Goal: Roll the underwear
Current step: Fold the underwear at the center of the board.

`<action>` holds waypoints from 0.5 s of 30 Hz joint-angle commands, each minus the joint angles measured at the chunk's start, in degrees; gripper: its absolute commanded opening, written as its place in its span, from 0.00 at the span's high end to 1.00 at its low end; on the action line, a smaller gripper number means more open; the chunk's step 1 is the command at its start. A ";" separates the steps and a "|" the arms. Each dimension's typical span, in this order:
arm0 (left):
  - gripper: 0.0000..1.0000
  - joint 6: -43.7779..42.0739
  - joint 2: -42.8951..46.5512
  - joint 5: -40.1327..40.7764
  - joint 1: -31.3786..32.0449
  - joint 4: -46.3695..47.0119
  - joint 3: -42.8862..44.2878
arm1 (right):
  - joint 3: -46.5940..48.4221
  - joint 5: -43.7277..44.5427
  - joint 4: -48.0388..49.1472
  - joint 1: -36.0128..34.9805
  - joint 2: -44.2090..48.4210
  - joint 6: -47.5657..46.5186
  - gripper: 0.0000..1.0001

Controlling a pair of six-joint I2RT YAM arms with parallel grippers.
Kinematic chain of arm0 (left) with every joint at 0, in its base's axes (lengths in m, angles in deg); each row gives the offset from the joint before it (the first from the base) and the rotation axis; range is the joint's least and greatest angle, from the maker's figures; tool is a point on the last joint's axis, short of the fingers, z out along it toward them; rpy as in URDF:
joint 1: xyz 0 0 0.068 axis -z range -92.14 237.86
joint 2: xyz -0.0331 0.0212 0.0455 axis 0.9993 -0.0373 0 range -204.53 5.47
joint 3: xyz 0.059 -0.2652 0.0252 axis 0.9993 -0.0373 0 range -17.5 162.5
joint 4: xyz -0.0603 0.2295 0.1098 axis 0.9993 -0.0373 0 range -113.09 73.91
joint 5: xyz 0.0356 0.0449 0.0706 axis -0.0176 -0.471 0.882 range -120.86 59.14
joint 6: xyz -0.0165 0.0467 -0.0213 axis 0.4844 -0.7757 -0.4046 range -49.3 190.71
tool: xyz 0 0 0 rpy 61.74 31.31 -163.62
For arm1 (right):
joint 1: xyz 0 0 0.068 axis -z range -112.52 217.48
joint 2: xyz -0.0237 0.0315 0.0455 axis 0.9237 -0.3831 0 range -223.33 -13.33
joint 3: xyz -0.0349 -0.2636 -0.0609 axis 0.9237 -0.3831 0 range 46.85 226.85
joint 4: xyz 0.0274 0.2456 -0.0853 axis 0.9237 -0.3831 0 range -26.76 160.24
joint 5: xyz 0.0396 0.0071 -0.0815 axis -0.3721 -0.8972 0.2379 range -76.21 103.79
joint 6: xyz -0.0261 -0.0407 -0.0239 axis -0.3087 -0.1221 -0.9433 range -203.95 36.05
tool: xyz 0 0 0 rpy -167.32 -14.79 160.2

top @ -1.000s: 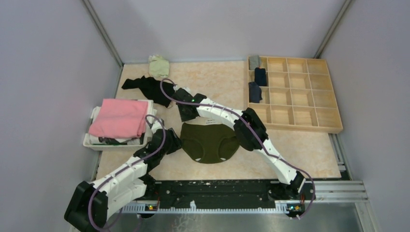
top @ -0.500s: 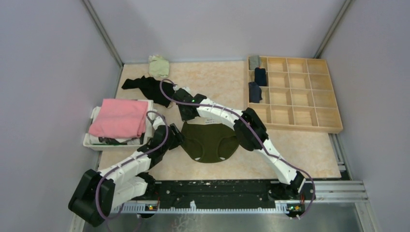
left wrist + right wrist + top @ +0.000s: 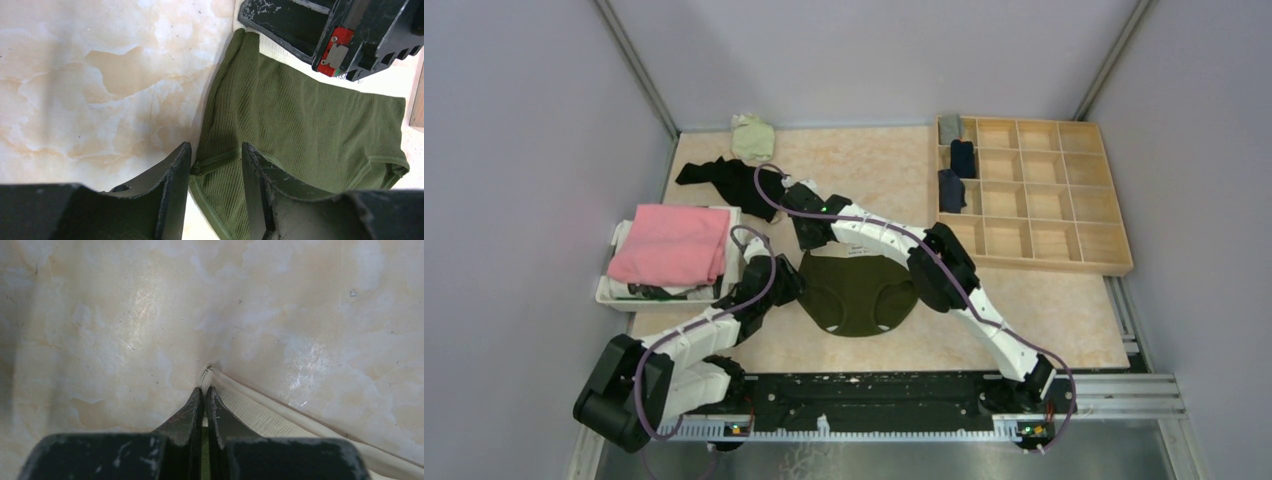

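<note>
An olive green underwear (image 3: 859, 292) lies flat mid-table, cream waistband toward the far side. My right gripper (image 3: 809, 240) is shut on the waistband's left corner; the wrist view shows the cream band (image 3: 260, 412) pinched between the closed fingers (image 3: 205, 390). My left gripper (image 3: 792, 285) stands open at the underwear's left side, low on the table. In its wrist view the fingers (image 3: 215, 150) straddle the left leg seam of the green fabric (image 3: 310, 120), with one tip on the table and one on the cloth. The right gripper's body (image 3: 350, 35) shows over the waistband.
A white bin (image 3: 614, 295) with a folded pink cloth (image 3: 669, 245) sits at the left. A black garment (image 3: 724, 178) and a pale green one (image 3: 752, 135) lie at the back. A wooden compartment tray (image 3: 1034, 195) at right holds rolled pieces (image 3: 962, 158) in its left column.
My left arm has reached further forward to the underwear's left edge and its jaws have narrowed. The right gripper has closed on the waistband corner.
</note>
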 commanded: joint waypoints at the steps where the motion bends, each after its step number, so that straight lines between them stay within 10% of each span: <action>1: 0.54 -1.73 -1.86 -2.57 -0.27 2.61 -1.32 | -3.06 -0.28 -2.08 0.23 -1.11 -0.63 1.00; 15: 0.95 -5.24 2.94 4.21 -0.36 -7.02 3.47 | -8.41 -2.74 3.39 0.49 4.72 0.12 1.00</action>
